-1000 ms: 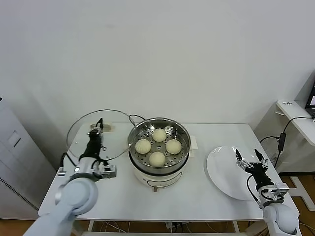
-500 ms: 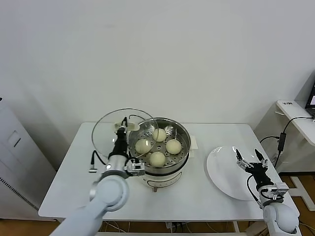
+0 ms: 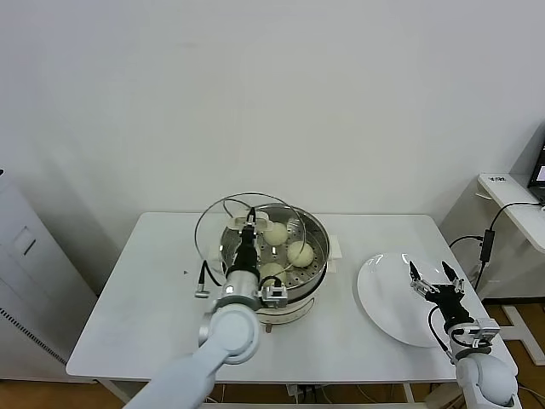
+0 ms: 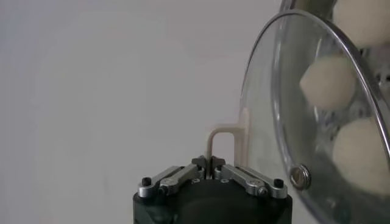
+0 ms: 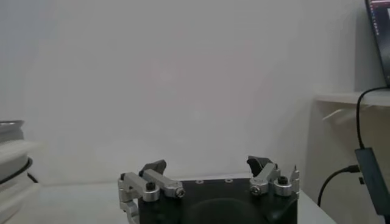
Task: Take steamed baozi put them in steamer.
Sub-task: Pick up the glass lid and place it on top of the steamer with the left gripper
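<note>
I have the left claw (image 3: 248,223) clamped tight on the cream handle (image 4: 220,141) of the round glass lid (image 3: 249,237), holding it tilted on edge above the round shiny steel steamer basket (image 3: 317,243), over its left side. The steamer sits on its white cooker base (image 3: 271,316) in the middle of the white worktop (image 3: 162,290). Inside it lie the small round cream-white steamed buns (image 3: 300,253), partly seen through the glass. My right claw (image 3: 433,279) waits with its fingers spread apart, holding nothing, over the flat white plate (image 3: 387,302) at the worktop's right end, well apart from the steamer.
</note>
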Robot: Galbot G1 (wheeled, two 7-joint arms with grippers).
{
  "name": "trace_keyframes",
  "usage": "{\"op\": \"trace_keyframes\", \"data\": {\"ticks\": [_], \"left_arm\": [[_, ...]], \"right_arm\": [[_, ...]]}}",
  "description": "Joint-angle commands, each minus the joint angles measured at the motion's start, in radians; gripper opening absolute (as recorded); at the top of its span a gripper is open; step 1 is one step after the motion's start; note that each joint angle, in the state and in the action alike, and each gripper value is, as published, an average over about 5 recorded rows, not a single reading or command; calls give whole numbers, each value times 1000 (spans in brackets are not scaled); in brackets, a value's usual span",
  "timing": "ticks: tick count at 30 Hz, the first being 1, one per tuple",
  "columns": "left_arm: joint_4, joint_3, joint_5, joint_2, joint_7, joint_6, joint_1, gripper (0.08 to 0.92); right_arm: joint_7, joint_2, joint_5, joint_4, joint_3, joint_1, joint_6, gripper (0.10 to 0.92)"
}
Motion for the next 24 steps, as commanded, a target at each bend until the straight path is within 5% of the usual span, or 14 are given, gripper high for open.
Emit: {"op": "trace_keyframes", "data": {"ticks": [1, 24], "left_arm": [[91, 26, 37, -100, 4, 49, -11, 109], [129, -12, 73, -216, -18, 45, 23, 109]], "right_arm": [[0, 1, -2, -7, -1, 2, 2, 823], [-5, 10, -9, -25, -1, 4, 7, 823]]}}
